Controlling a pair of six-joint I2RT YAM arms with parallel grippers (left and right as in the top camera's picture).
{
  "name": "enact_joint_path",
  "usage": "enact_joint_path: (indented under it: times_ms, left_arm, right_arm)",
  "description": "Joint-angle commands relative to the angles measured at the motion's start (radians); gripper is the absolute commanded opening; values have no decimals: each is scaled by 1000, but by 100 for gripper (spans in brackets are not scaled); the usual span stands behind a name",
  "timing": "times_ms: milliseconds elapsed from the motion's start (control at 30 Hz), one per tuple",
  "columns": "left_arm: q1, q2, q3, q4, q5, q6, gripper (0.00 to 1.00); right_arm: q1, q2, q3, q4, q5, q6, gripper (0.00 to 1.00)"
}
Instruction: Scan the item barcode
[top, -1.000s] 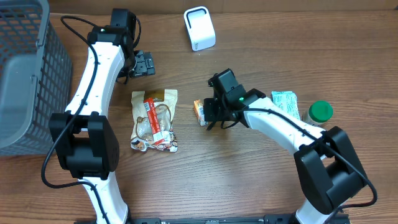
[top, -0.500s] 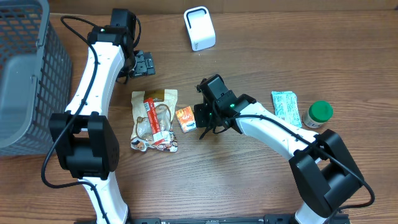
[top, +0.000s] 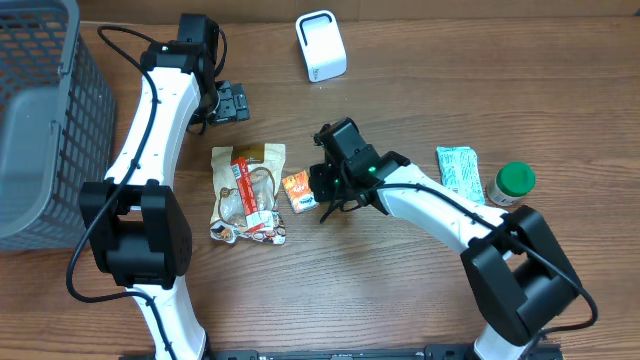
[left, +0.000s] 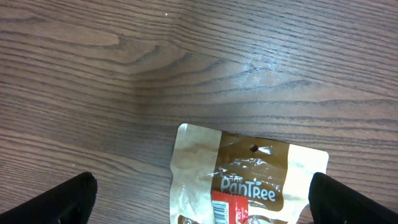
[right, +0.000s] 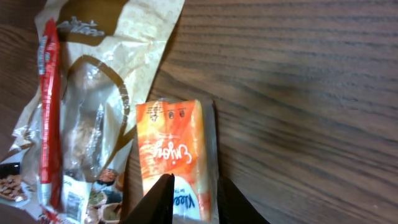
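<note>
Wood table (top: 420, 300), one landmark: the white scanner (top: 321, 45) at the far edge. Grey basket (top: 40, 120) sits well to the left of the scanner. The bag (top: 248, 195), the largest loose item, lies flat nearer the robot than the scanner and a little left of it. Pouch (top: 459, 168) and green-capped bottle (top: 515, 182) lie to the scanner's right and nearer the robot, close together. Left gripper (top: 232, 102) hangs left of the scanner, jaws spread wide, nothing between them. Right gripper (right: 194, 200) is well short of the scanner, on the robot's side, over the orange packet (top: 298, 190). The packet lies flat on the wood, its edge touching or overlapping the bag. The fingertips (right: 163, 198) straddle its near end a little apart; they are opening, letting go of it. No barcode shows on the packet's upper face. Judgement: the scan does not look done. The packet is far from the scanner and not turned toward it. Left to do: a firm grasp, a lift, a carry to the scanner, code side presented.
</note>
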Motion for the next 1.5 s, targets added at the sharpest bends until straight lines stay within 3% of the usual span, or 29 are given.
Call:
enact_joint_path:
  times_ms: [0, 333, 1467]
  left_arm:
    - [-2, -30, 16, 1, 3, -3, 100]
    - [-2, -30, 16, 1, 3, -3, 100]
    - [-2, -30, 16, 1, 3, -3, 100]
  right_arm:
    - [-1, 47, -6, 20, 10, -13, 25]
    - [-1, 122, -6, 41, -29, -13, 25]
    - [-4, 85, 7, 84, -36, -13, 32]
